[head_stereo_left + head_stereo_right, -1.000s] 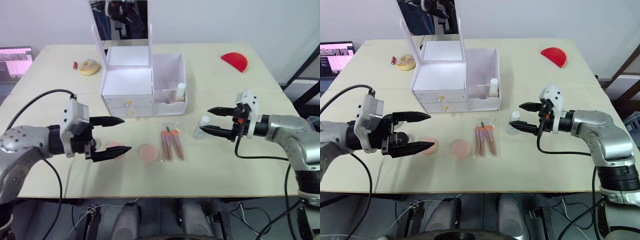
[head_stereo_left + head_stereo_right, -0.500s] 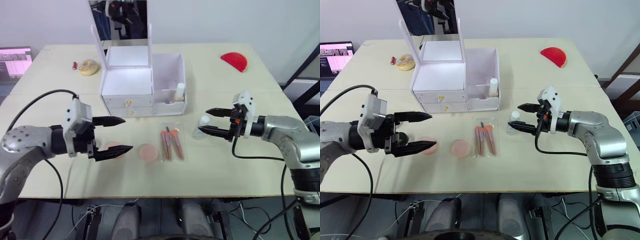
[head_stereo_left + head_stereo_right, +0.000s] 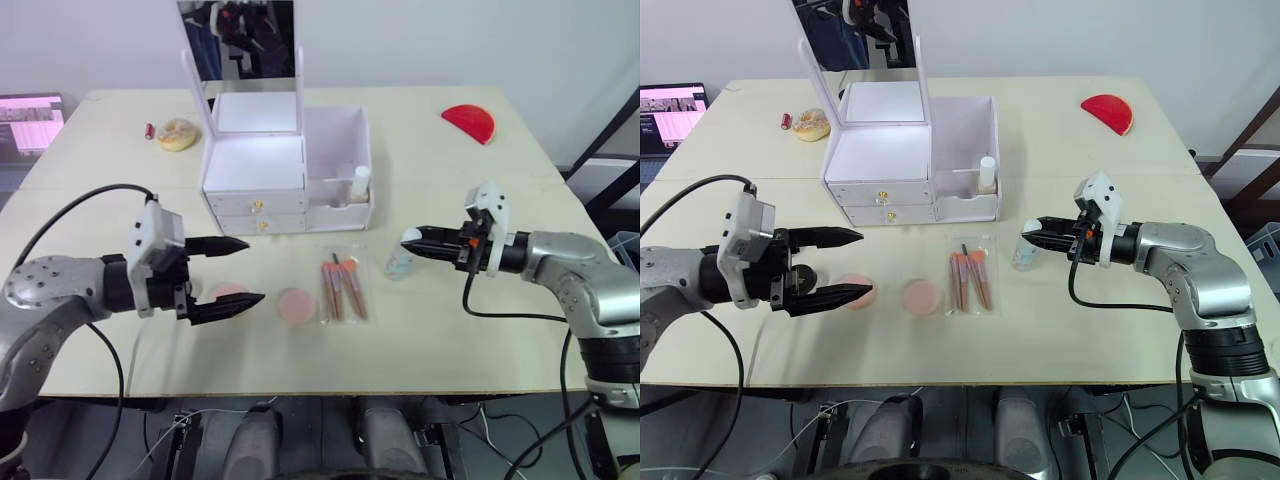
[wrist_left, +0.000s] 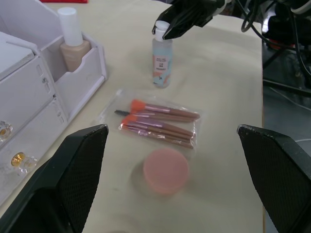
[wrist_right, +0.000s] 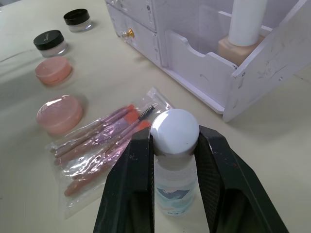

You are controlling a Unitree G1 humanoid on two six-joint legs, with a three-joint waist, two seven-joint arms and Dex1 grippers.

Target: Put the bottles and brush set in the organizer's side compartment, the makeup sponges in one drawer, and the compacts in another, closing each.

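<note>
Progress check: early. One tan bottle (image 3: 360,184) already stands in the organizer's side compartment (image 3: 338,165). Everything else is out on the table (image 3: 450,330): small clear bottle (image 3: 1026,245) upright just right of the brush set (image 3: 344,288), two pink makeup sponges in front of the organizer, and both drawers (image 3: 256,205) look shut with nothing loaded as far as I can see. Right wrist view also picks up two small black-lidded jars (image 5: 50,42) near the drawer front.

Right gripper (image 5: 174,145) has its fingers pressed against both sides of the clear bottle's white cap, bottle seemingly on the table, not lifted as far as I can judge. Left gripper (image 3: 232,274) hangs wide open above the table near the left sponge, holding nothing.

Left to do: this bottle and brush set into the compartment, then the sponge and compact drawers.
</note>
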